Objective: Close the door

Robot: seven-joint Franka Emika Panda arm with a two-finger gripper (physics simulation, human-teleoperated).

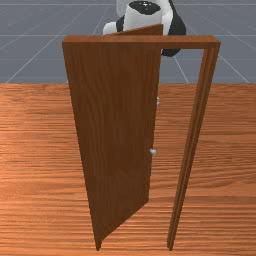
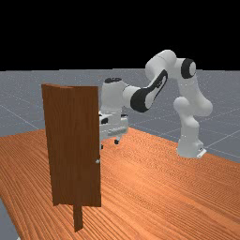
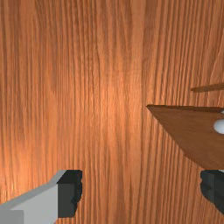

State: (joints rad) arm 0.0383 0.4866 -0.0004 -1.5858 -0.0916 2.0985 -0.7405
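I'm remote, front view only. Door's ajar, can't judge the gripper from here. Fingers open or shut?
Observer: Open. In the wrist view the gripper has its fingers well apart, with nothing pinched between them.
Operator: Copy. Is it down on the table before I plan a push on the door?
Observer: No, the far view has the gripper hanging above the table.
Operator: And where's the arm's base?
Observer: The arm's base stands on the table at the far view's right, well away from the door.
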